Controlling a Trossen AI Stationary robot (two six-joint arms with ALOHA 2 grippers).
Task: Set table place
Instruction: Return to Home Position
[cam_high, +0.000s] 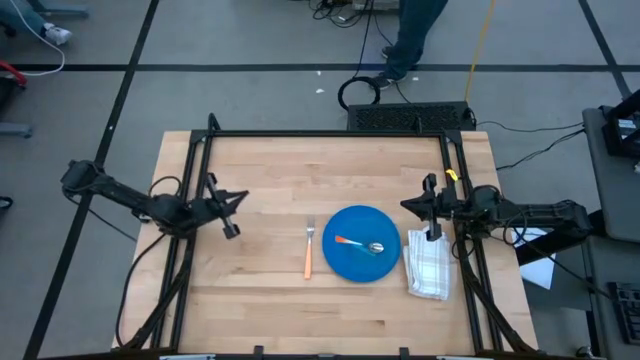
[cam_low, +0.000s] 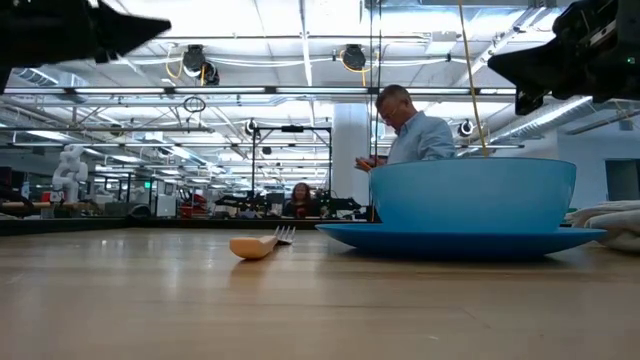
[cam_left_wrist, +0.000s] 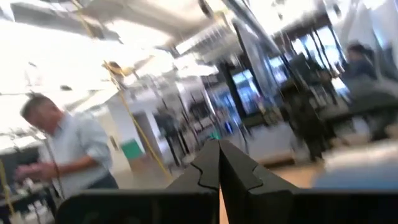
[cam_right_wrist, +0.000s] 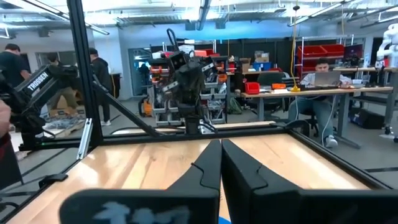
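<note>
The light wooden plank counter, edged by a thin black frame, carries three things around its middle. These are a blue plate, an orange fork just left of it, and a folded white checked cloth just right of it.

From the blue plate, everything toward 12 o'clock is bare tabletop, wide open to the far edge. The fork lies in the way at 9 o'clock. A folded cloth sits just beside at 3 o'clock. The planks at 6 o'clock are free.
</note>
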